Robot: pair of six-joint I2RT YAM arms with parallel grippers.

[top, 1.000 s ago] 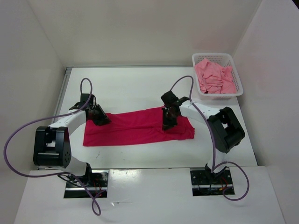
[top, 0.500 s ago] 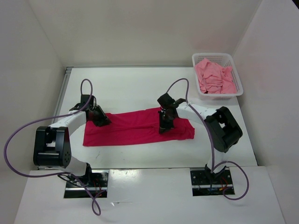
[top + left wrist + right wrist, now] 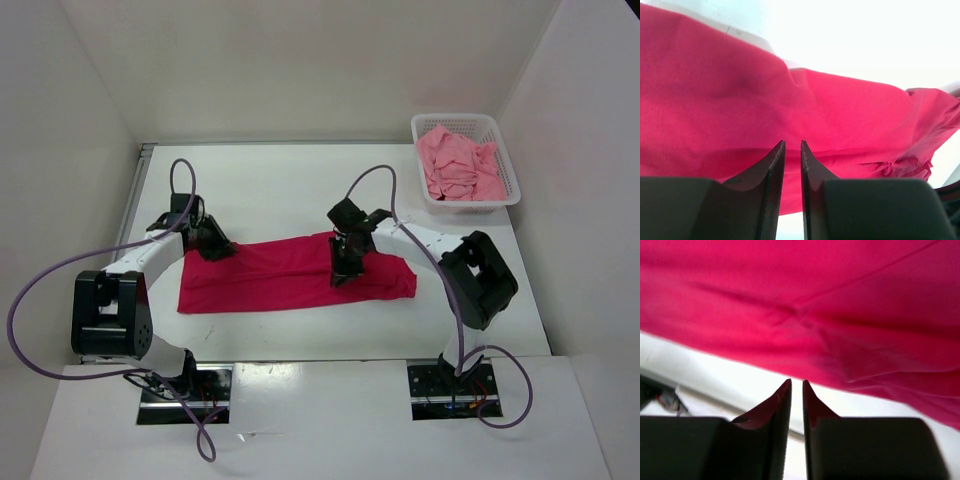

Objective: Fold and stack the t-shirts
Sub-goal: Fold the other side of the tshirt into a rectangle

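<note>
Seen from above, a white bench (image 3: 290, 190) has 2 robot arms (image 3: 480, 275) mounted at its near edge. A crimson t-shirt (image 3: 280, 275) lies flat across the middle of the bench, folded into a long band running left to right. It sits closer to the near edge than to the far edge. Its right end is a little narrower, and soft creases run along the cloth.

The left gripper (image 3: 218, 248) is down at the far left corner of the crimson t-shirt. In its wrist view its 2 fingers (image 3: 772, 170) stand almost together, with only a thin slit between them. Red cloth fills the view beyond the tips, and it is not clear from here whether they pinch a fold of it.

The right gripper (image 3: 342, 270) is low over the crimson t-shirt, right of its middle. In its wrist view its 2 fingers (image 3: 780, 410) stand slightly apart. Pale bench shows through the narrow gap and nothing is clamped between them. The tips line up with the edge where the cloth meets bare bench.

A white mesh basket (image 3: 455, 119) stands at the far right corner of the bench, well apart from the crimson t-shirt. A crumpled light pink t-shirt (image 3: 455, 165) is heaped inside it.
</note>
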